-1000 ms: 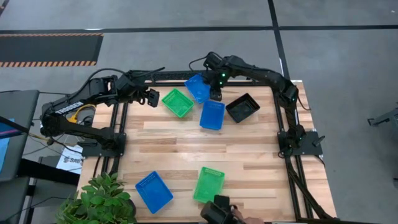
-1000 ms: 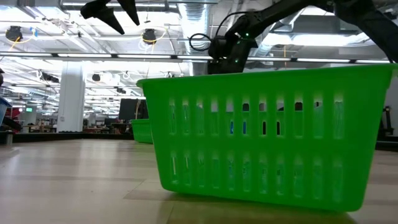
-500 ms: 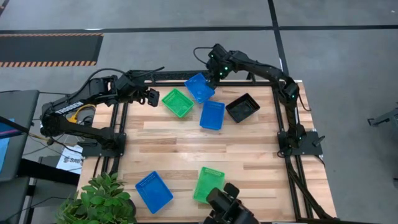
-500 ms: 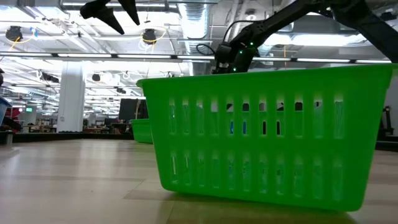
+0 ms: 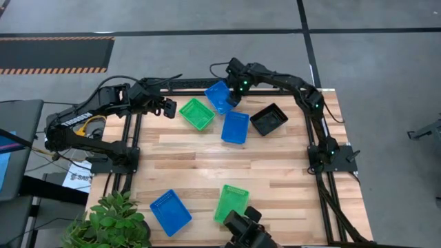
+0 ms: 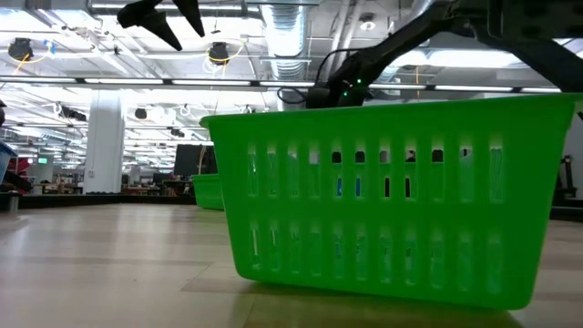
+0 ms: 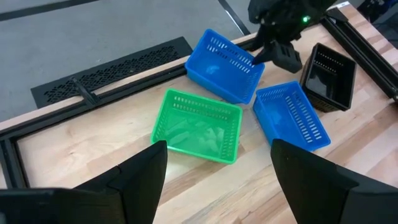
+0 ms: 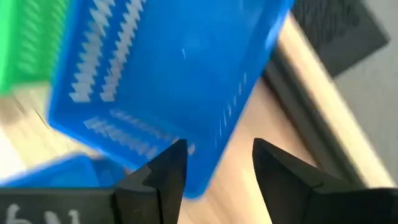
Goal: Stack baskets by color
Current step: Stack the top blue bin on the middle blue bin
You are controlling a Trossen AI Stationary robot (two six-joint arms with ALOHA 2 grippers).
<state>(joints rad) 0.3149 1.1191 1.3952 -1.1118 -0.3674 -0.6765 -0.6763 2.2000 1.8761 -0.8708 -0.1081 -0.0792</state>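
- High view shows me the right gripper [image 5: 234,91] at the table's far edge, over the corner of the tilted blue basket [image 5: 219,97]
- In the right wrist view my fingers [image 8: 163,169] stand apart and hold nothing; the basket's rim sits just ahead of the gap
- That basket lies askew, its long axis diagonal to the table edge, leaning by a second blue basket [image 5: 235,127], with the green basket [image 5: 197,114] on its other side
- The right arm is clearly nearer; I judge the next move is a close on that near wall
- The left gripper [image 5: 167,107] waits wide open and empty, just beside the green basket
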